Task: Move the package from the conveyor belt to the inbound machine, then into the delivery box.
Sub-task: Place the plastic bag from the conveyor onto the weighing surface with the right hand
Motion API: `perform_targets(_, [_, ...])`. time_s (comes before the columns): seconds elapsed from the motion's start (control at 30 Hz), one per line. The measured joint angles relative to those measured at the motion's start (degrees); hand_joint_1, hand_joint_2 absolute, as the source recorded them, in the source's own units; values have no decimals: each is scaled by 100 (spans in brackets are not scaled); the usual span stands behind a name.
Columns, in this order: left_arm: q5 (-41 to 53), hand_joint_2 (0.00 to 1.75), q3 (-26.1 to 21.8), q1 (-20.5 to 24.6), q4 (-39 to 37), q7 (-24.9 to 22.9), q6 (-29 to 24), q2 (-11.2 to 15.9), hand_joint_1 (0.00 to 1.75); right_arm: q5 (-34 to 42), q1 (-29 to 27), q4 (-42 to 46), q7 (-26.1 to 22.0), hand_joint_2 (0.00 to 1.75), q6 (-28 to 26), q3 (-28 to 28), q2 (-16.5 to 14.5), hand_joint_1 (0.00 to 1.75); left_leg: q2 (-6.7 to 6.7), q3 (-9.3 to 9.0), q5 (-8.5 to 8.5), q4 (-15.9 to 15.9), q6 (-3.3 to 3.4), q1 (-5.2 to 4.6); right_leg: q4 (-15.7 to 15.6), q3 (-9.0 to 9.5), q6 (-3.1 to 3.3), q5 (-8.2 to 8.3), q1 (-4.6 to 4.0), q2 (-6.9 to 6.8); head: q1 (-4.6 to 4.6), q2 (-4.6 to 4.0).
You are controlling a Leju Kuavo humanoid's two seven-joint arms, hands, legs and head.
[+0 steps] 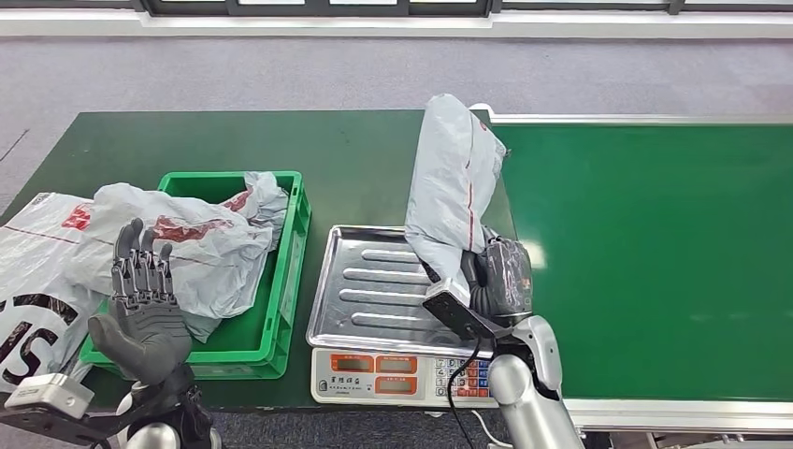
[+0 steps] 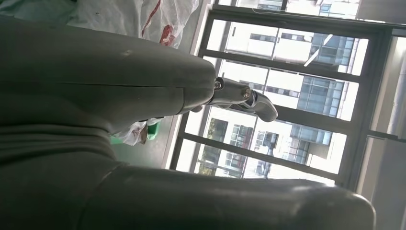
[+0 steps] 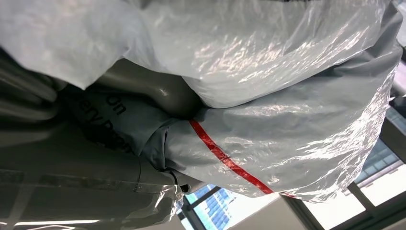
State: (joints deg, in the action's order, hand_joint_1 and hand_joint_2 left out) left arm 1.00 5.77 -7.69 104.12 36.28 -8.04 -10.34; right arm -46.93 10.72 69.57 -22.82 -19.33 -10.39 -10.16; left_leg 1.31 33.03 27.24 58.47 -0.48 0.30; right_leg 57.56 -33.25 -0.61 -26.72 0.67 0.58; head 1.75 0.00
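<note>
My right hand [image 1: 497, 278] grips a grey plastic package [image 1: 454, 182] with a thin red stripe, standing upright above the right edge of the silver scale tray [image 1: 369, 281]. Close up, the package [image 3: 268, 96] presses against the thumb [image 3: 158, 88]. The green conveyor belt [image 1: 655, 243] lies to the right of the scale. My left hand [image 1: 142, 304] is raised with fingers spread and holds nothing, in front of the green delivery box [image 1: 285, 271]. Its thumb [image 2: 119, 81] shows against windows. The box holds a crumpled grey bag [image 1: 187, 238].
Another white bag with dark lettering [image 1: 33, 281] lies on the green table [image 1: 355, 159] left of the box. The scale's display and keypad [image 1: 402, 374] face me at the table's front edge. Grey floor lies beyond the table.
</note>
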Motion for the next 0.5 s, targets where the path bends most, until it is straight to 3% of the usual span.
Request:
perform_targets(0.47, [-13, 0, 5, 133, -126, 3, 45, -11, 0, 149, 358, -673, -118, 175, 146, -265, -157, 175, 0, 0, 0, 0, 0, 0, 1, -2, 0, 0, 0, 1, -1, 0])
perform_targets(0.5, [-13, 0, 10, 136, -126, 4, 51, -13, 0, 148, 389, -715, -106, 175, 148, -277, -162, 143, 1, 0, 0, 0, 0, 0, 1, -2, 0, 0, 0, 1, -1, 0])
